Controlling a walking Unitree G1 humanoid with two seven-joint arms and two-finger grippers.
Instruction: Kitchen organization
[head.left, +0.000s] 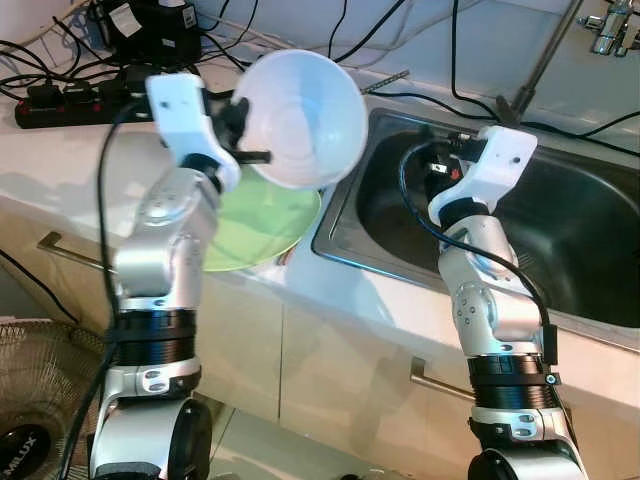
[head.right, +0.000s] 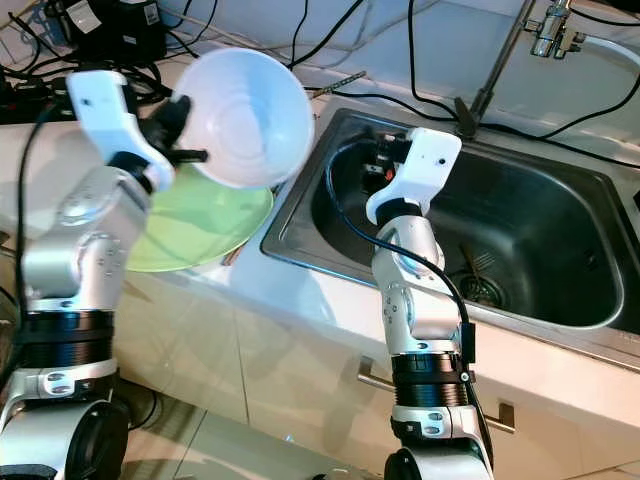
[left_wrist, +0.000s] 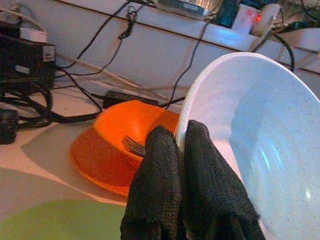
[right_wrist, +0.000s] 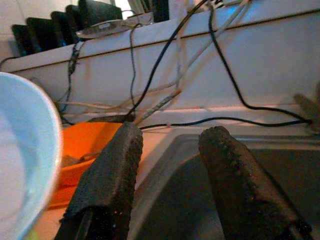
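The left claw (left_wrist: 180, 150) pinches the rim of a white bowl (head.left: 300, 115), holding it tilted above a green plate (head.left: 262, 228) on the bench (head.left: 60, 170). The right claw (right_wrist: 170, 165) hangs over the steel sink (head.left: 590, 230), fingers spread wide.

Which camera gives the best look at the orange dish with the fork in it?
The left wrist view: the orange dish shows nearly whole, a fork resting in it, behind the white bowl pinched by the left gripper. The right wrist view catches an orange edge beside one finger.
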